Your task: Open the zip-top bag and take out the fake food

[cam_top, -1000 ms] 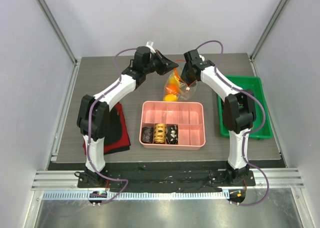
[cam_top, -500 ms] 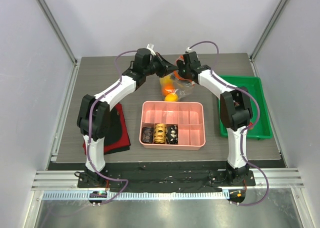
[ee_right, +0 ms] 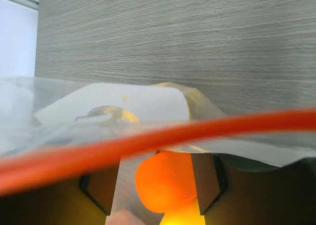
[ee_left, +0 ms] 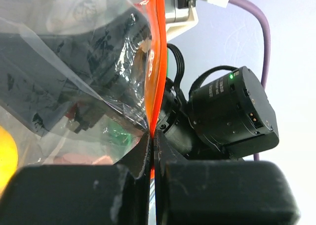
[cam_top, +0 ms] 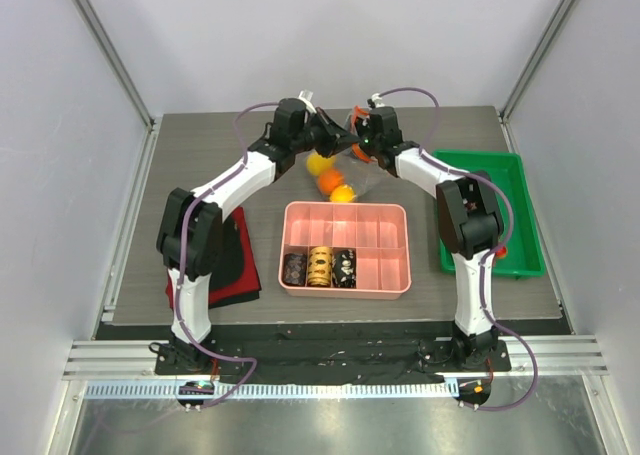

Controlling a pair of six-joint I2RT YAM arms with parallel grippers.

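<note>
We see the zip-top bag (cam_top: 352,178) held up above the far middle of the tabletop (cam_top: 200,155), strung between the two arms. Its red-orange zip strip (ee_left: 155,62) is at the top and its clear body sags towards the near side. The fake food (cam_top: 328,180) sits inside it: a yellow piece (cam_top: 320,162), an orange piece (cam_top: 328,180) below that, and a yellow-orange piece (cam_top: 343,193) lowest, close to the far rim of the pink tray (cam_top: 345,207).

The left gripper (ee_left: 152,142) has its fingers pressed together on the zip strip, which rises straight out of them in the left wrist view. The right gripper (cam_top: 360,147) meets the bag from the other side. In its own view its fingers (ee_right: 101,188) stand apart, with the strip running across in front of them and an orange fruit (ee_right: 165,183) showing through the film between them. We cannot tell whether they touch the plastic.

The pink tray lies at the middle of the tabletop with three dark and gold cylinders (cam_top: 319,267) in its near-left compartments. A green bin (cam_top: 522,205) stands at the right edge, and a red and black cloth (cam_top: 240,265) lies near the left edge.
</note>
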